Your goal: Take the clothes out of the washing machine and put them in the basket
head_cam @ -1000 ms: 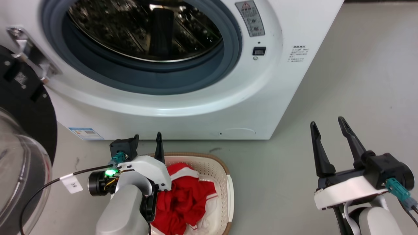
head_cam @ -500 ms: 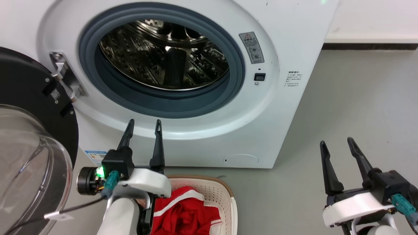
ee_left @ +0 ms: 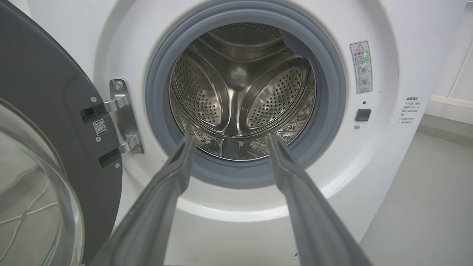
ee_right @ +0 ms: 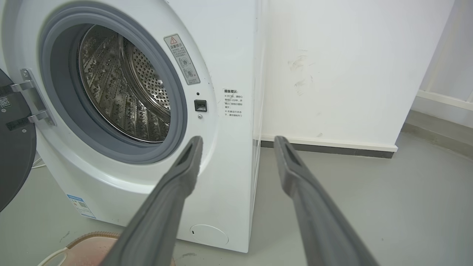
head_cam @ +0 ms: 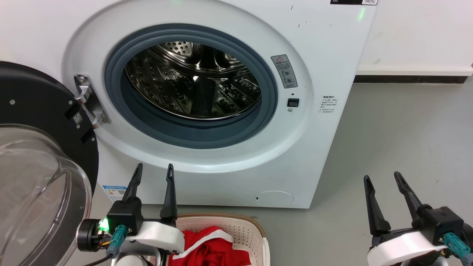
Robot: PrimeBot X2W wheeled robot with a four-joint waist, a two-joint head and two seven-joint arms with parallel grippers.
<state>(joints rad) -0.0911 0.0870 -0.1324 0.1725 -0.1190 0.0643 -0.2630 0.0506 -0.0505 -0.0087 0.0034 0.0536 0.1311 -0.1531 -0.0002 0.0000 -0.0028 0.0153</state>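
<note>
Clothes (head_cam: 210,251) lie in basket (head_cam: 238,226) beside left claw (head_cam: 155,167).

clothes (head_cam: 210,253) in basket (head_cam: 244,232), basket before washing machine (head_cam: 325,48), door (head_cam: 37,111) at its left

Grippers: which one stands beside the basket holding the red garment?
The left gripper, by the basket's rim; the right gripper stands well apart, over the floor.

I view the washing machine (head_cam: 314,155) from above through the head camera; both wrist cameras face its porthole (ee_left: 245,94) from low down, the right one obliquely.
</note>
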